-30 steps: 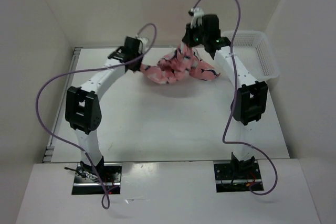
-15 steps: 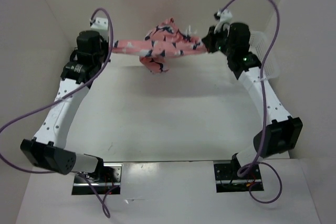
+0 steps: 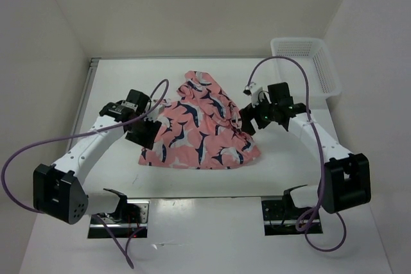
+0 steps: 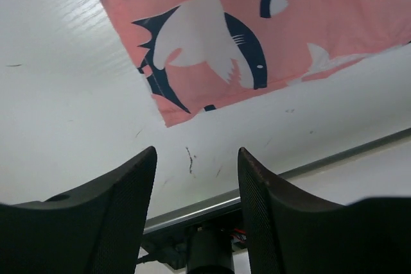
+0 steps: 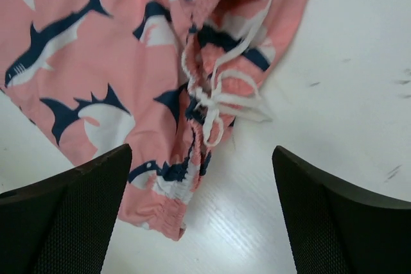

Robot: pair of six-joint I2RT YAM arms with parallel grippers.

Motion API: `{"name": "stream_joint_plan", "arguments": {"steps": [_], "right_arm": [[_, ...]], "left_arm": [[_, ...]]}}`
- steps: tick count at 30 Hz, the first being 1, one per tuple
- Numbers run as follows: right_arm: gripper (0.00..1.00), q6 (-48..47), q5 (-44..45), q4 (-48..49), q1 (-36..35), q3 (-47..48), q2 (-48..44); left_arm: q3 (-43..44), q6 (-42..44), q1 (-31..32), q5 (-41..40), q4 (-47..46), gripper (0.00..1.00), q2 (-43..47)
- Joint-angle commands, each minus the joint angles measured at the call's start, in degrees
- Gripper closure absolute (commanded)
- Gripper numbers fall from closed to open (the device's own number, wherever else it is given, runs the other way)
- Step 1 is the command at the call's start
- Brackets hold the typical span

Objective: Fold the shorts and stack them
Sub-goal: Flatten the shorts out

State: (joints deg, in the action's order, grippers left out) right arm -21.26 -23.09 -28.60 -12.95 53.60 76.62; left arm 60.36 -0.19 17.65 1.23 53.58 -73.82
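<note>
The white table (image 3: pixel 192 85) carries everything. The shorts (image 3: pixel 196 133) lie on it, spread mostly flat in the middle and reaching closer to the far edge than the near one. They are salmon-pink with navy-and-white sharks printed all over. Their far end narrows to a rumpled point and their right side is bunched into folds.

The white mesh basket (image 3: pixel 324 75) sits at the far right corner, well apart from the fabric.

The left gripper (image 3: pixel 145 134) is at the left edge of the shorts. In its wrist view the left gripper (image 4: pixel 196 178) has its fingers (image 4: pixel 122 197) spread with only bare table between them. A hem corner of the shorts (image 4: pixel 257 30) lies just beyond the tips, not pinched.

The right gripper (image 3: pixel 249 123) is at the bunched right side. From its wrist, the right gripper (image 5: pixel 200 158) has its fingers (image 5: pixel 77 203) wide apart and holding nothing. It hangs over the gathered edge of the shorts (image 5: pixel 96 62).

The white drawstring (image 5: pixel 221 94) lies in loose loops on that gathered edge, trailing onto the table.
</note>
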Motion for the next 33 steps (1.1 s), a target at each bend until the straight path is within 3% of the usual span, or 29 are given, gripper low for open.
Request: {"name": "stream_joint_plan", "arguments": {"steps": [1,4,7,12,20,23,25,26,27,28,31,33], "right_arm": [[0.06,0.48,0.41,4.50,0.29,6.58,-0.26],[0.06,6.98,1.03,9.95,0.29,14.67,7.18],[0.06,9.83,1.73,12.60,0.29,21.70,15.20],[0.06,9.13,-0.28,13.13,-1.63,29.71,29.54],[0.03,11.68,-6.08,13.66,-2.78,33.75,39.39],[0.22,13.52,-4.86,14.35,-4.88,33.06,40.80],[0.50,14.66,-3.11,15.06,-4.89,32.27,41.68],[0.82,14.66,-2.06,15.06,-4.89,32.26,42.20],[0.94,14.66,-0.65,15.06,-4.89,32.26,42.21],[1.00,14.66,3.02,15.85,-4.89,33.92,41.16],[1.00,13.27,4.20,15.25,-2.71,37.95,38.71],[1.00,11.86,2.18,11.82,-0.86,40.25,36.94]], "left_arm": [[0.29,0.19,0.37,4.58,0.15,0.39,-0.18],[2.21,0.19,-0.15,-4.27,-12.12,0.29,-3.42],[6.51,0.19,-3.22,-5.28,-22.01,0.24,-10.79],[21.78,0.19,-4.55,-4.05,-25.97,0.20,-29.60],[26.93,0.19,-5.69,-3.61,-27.57,0.18,-43.15],[24.12,0.19,-5.70,-3.61,-28.09,0.18,-43.78],[21.30,0.19,-5.70,-4.83,-28.09,0.24,-43.78],[20.60,0.19,-5.70,-5.53,-28.62,0.42,-43.78],[19.98,0.19,-5.70,-7.11,-29.14,0.52,-43.78],[18.93,0.19,-6.22,-7.12,-29.15,0.63,-43.78],[18.22,0.19,-7.62,-7.83,-28.19,1.00,-42.29],[15.85,0.19,-8.68,-7.83,-25.20,1.00,-40.80]]}}
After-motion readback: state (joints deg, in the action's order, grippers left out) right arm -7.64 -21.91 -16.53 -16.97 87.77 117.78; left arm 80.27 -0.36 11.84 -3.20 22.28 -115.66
